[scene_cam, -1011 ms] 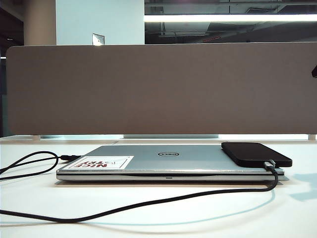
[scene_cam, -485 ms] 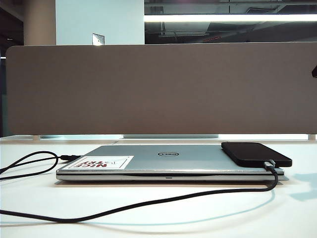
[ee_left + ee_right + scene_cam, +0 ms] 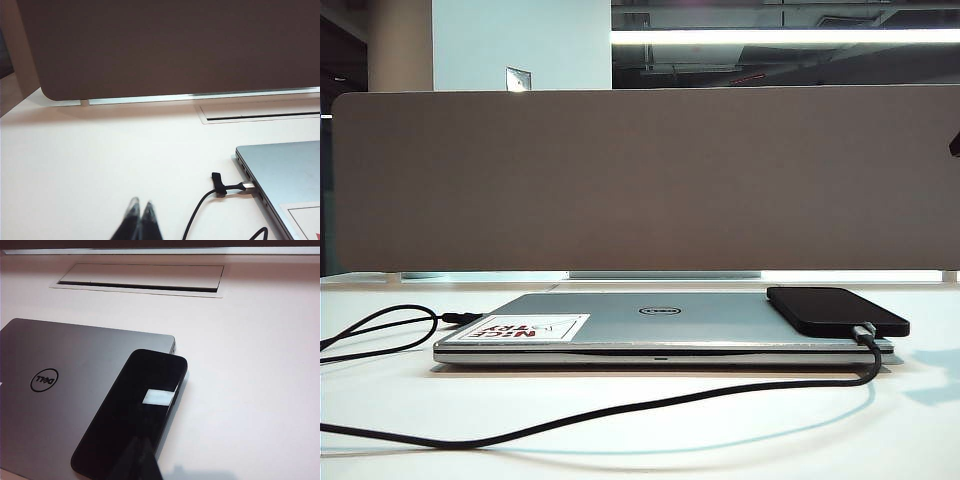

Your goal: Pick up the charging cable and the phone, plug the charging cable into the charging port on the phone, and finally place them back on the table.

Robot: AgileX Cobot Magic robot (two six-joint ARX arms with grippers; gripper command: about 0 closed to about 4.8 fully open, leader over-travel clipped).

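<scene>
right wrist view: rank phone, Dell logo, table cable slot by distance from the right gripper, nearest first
Right gripper, shut, hangs just over the phone's near end.
1. phone: directly under the fingertips, on the laptop's corner.
2. Dell logo: on the laptop lid, off to the side.
3. cable slot: farthest, in the table beyond the laptop.

Phone (image 3: 836,310) on laptop (image 3: 660,325), right side

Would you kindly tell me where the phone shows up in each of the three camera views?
Exterior view: the phone lies on the right end of the closed Dell laptop, with the charging cable plugged in.
Left wrist view: not in it; only the laptop's corner shows.
Right wrist view: it lies diagonally across the laptop's corner, just beyond the shut right gripper.
Shared landmark: the laptop.
</scene>
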